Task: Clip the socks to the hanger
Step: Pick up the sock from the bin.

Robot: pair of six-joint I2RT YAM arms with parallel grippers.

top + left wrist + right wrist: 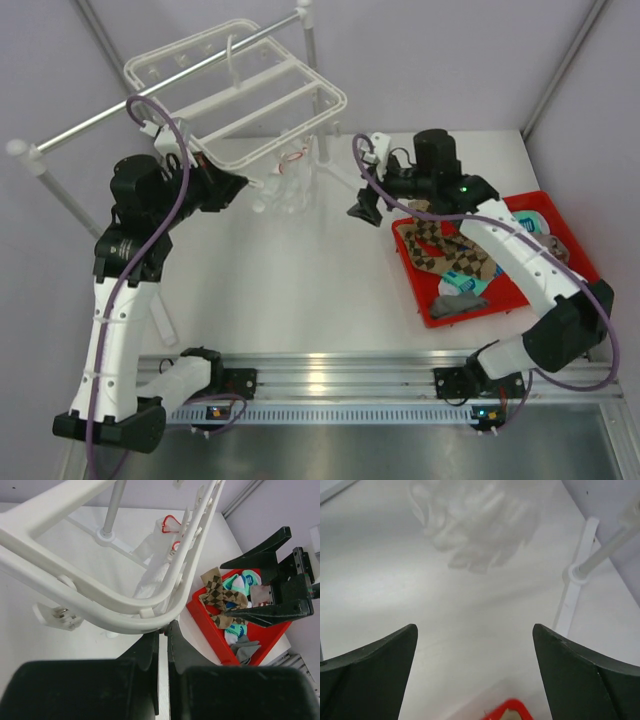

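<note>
The white hanger (333, 98) hangs tilted from the rail at the back left, and its rim fills the left wrist view (100, 607). Its clips (290, 160) dangle below the near corner. My left gripper (240, 188) is shut with its tips (163, 627) on a small part under the hanger's rim, most of it hidden. My right gripper (365, 212) is open and empty above the far left corner of the red tray (520, 200), also showing in its own view (475, 630). In the tray lie checkered socks (435, 245), teal-and-white socks (465, 265) and grey socks (460, 303).
A long grey rail (150, 100) on white posts (310, 60) carries the hanger; the post's foot (575, 575) lies on the table near my right gripper. A loose-looking white clip (57, 617) hangs at the hanger's left. An aluminium rail (330, 375) runs along the near edge.
</note>
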